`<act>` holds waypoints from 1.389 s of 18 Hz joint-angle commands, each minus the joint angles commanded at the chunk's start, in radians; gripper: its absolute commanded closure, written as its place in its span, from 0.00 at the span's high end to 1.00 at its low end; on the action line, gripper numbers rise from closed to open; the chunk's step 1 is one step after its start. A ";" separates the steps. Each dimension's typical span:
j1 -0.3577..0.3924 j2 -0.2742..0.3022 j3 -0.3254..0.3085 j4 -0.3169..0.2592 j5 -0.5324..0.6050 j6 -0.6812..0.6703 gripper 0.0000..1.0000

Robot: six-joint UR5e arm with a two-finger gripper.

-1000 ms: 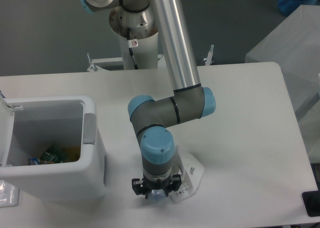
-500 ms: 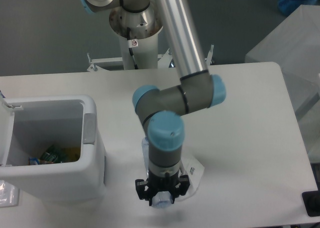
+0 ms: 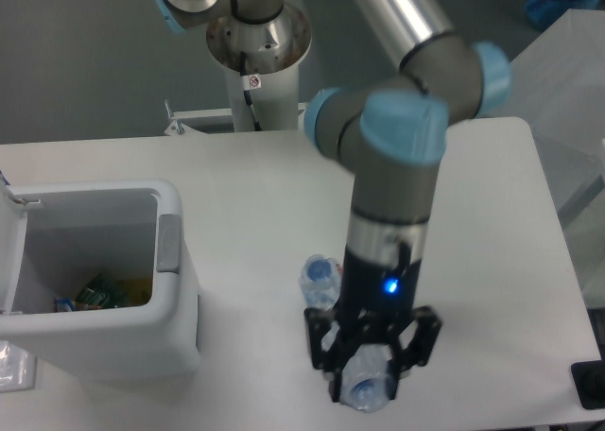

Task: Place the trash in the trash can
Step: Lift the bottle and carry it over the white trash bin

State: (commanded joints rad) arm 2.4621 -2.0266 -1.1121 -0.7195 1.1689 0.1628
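My gripper point(image 3: 371, 382) is raised well above the table near its front edge, close to the camera. It is shut on a clear plastic water bottle whose round end shows between the fingers. The other end of the bottle point(image 3: 319, 278) sticks up just left of my wrist, partly hidden behind it. The white trash can point(image 3: 180, 303) stands at the left with its lid point(image 3: 8, 261) swung open and a grey latch point(image 3: 168, 243) facing me. Some colourful rubbish point(image 3: 104, 291) lies inside it.
The arm's base column point(image 3: 255, 53) stands behind the table at the back centre. A translucent box point(image 3: 553, 91) sits off the table's right edge. A black object point(image 3: 591, 384) is at the front right corner.
The gripper has risen from the table and shifted right with the bottle in it. The arm has swung right and up.
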 joint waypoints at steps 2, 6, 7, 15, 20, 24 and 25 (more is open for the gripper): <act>-0.005 0.029 0.005 0.002 0.000 -0.006 0.60; -0.035 0.065 0.005 0.008 0.000 -0.002 0.60; -0.061 0.072 0.003 0.008 0.000 -0.006 0.60; -0.179 0.124 -0.009 0.008 0.000 -0.043 0.60; -0.254 0.117 -0.037 0.008 0.002 -0.035 0.60; -0.299 0.106 -0.070 0.008 0.002 -0.034 0.60; -0.307 0.106 -0.075 0.009 0.002 -0.031 0.60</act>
State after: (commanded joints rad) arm 2.1553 -1.9205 -1.1873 -0.7102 1.1704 0.1319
